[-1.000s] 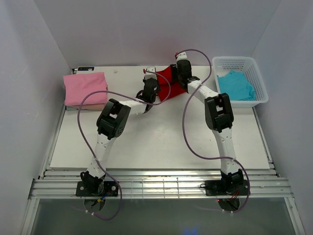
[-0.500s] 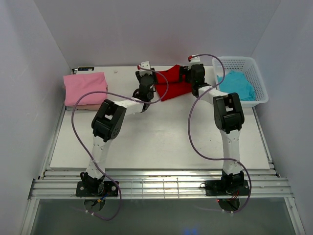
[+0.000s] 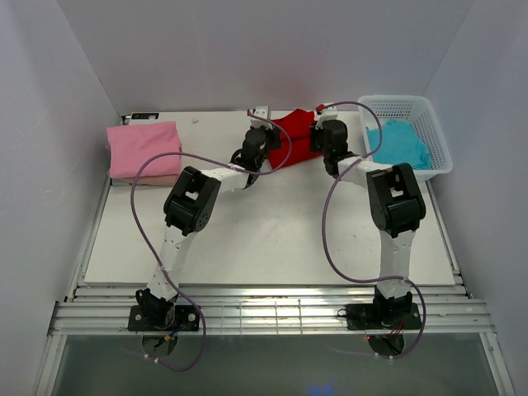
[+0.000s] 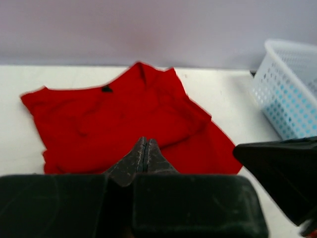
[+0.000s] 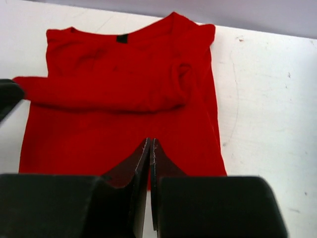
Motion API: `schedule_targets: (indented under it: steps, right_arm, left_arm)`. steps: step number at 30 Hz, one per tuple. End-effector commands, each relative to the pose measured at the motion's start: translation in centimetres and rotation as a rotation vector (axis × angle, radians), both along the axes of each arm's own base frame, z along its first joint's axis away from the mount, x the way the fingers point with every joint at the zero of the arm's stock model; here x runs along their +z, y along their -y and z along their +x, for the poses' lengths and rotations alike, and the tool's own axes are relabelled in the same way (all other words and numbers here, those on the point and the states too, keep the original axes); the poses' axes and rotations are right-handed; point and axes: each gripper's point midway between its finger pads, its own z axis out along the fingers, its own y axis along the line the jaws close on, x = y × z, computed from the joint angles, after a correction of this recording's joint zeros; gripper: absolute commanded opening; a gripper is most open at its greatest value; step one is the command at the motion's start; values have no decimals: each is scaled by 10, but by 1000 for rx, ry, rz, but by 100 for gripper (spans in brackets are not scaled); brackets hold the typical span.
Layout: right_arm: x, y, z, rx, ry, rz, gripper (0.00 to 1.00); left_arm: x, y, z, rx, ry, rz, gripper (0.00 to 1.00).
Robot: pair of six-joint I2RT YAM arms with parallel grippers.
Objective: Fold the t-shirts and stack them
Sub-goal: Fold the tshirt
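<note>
We find the left gripper (image 4: 145, 142) and right gripper (image 5: 149, 142), both matte black, closed and empty above the red t-shirt (image 5: 124, 84). The soft cloth lies flat but slightly rumpled on the white table (image 3: 272, 231), collar farthest. Beyond, a crumpled turquoise t-shirt (image 3: 398, 142) fills the lattice basket (image 3: 396, 102). A folded pink t-shirt (image 3: 144, 148) lies far left.

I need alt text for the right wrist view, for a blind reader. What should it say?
A red t-shirt lies on a white table, collar away from the camera, with a fold of cloth across its middle. The right gripper, fingers closed, reaches over the shirt's near hem from the bottom edge.
</note>
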Motion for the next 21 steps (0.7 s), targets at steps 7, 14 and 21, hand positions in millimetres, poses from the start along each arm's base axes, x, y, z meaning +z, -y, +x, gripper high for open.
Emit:
schedule_targets:
  steps: [7,14,21]
  right_arm:
    - [39,19,-26,-78,39,0,8]
    - [39,20,-34,-100,22,-44,8]
    - [47,19,-58,-115,26,-69,8]
  left_arm:
    - [-30,42,-9,-192,-97,-53,0]
    - [-67,40,-16,-187,-210,-37,0]
    - [-110,27,-44,-177,-356,12,0]
